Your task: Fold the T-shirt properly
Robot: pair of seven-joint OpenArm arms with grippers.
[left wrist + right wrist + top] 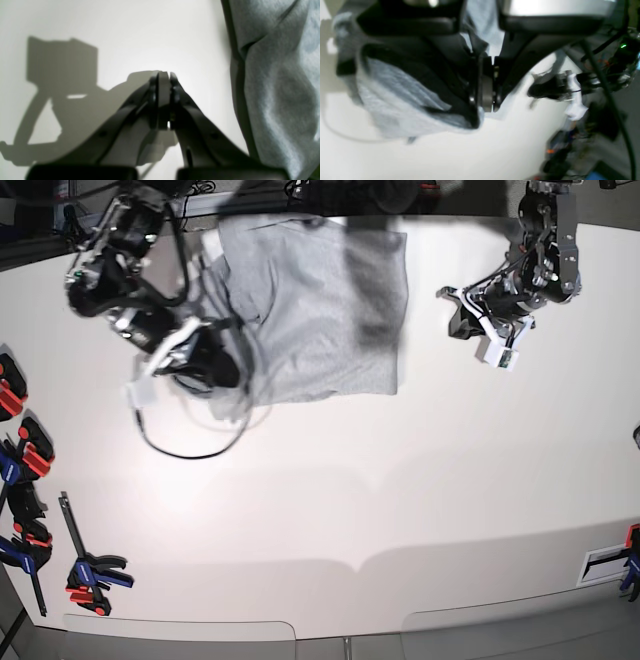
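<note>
The large light heather-grey cotton T-shirt (320, 300), at the bench's far edge, is being pinched by the closed right gripper (486, 106); its side should be carried over evenly. The left gripper (163, 75) is being held shut, empty.

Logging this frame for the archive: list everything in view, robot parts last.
T-shirt: one, light heather-grey, far side of the table, left of centre in the base view.
Table: one, white, fills the base view.
Bar clamps: several, black with red and blue grips, near-left table edge.
Clamp: one, red and blue, near-right edge.
Left hand: one, black, shut on nothing, beside the shirt.
Right hand: one, black, shut on the shirt's left edge fabric.
</note>
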